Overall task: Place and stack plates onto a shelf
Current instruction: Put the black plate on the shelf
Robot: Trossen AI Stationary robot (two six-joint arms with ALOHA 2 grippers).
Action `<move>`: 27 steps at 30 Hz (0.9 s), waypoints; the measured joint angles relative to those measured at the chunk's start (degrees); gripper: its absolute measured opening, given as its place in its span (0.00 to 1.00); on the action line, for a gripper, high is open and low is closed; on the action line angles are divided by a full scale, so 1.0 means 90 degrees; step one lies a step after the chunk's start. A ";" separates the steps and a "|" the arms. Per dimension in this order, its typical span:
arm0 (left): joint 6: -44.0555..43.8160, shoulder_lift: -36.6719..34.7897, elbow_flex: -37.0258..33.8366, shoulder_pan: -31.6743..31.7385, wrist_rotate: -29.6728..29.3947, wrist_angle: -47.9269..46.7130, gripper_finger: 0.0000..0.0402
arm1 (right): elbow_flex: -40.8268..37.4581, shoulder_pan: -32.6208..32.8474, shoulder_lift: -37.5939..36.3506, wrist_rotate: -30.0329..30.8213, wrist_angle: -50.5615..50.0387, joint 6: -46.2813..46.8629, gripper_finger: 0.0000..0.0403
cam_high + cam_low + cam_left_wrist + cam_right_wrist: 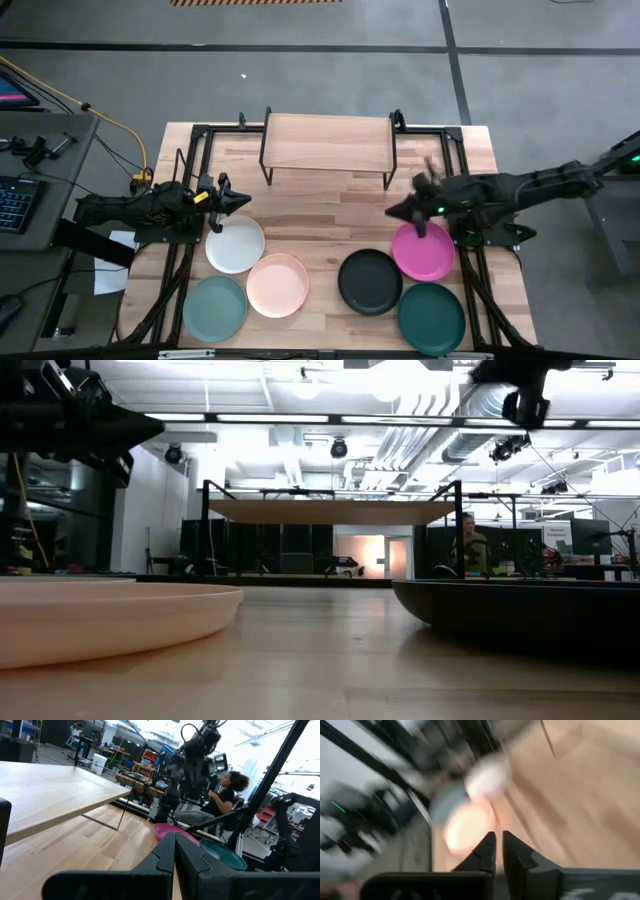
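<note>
Six plates lie flat on the table in the high view: white, peach, pale blue-green, black, magenta and dark teal. The shelf stands on its thin black legs at the table's far middle, its board bare. My left gripper is shut and hovers just beyond the white plate's far edge. My right gripper is shut and raised above the table beside the magenta plate's far left rim. The left wrist view shows the shut fingers, the shelf board and the magenta plate.
Black frame rails run along both sides of the table. Bare wood lies between the shelf and the plates. A person sits in the room beyond the table. A keyboard and cables sit off the left side.
</note>
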 joint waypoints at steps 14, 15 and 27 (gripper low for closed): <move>0.0000 0.0000 0.0002 0.0001 0.0000 0.0002 0.00 | 0.0140 -0.0049 0.2859 -0.1293 -0.0743 0.0102 0.52; 0.0002 0.0000 0.0002 0.0001 0.0000 0.0002 0.00 | 0.0140 -0.0049 0.3039 -0.1327 -0.0726 0.0082 0.52; 0.0000 0.0000 0.0000 0.0001 0.0000 0.0002 0.00 | 0.0140 -0.0048 0.4200 -0.1351 -0.0455 -0.0642 0.53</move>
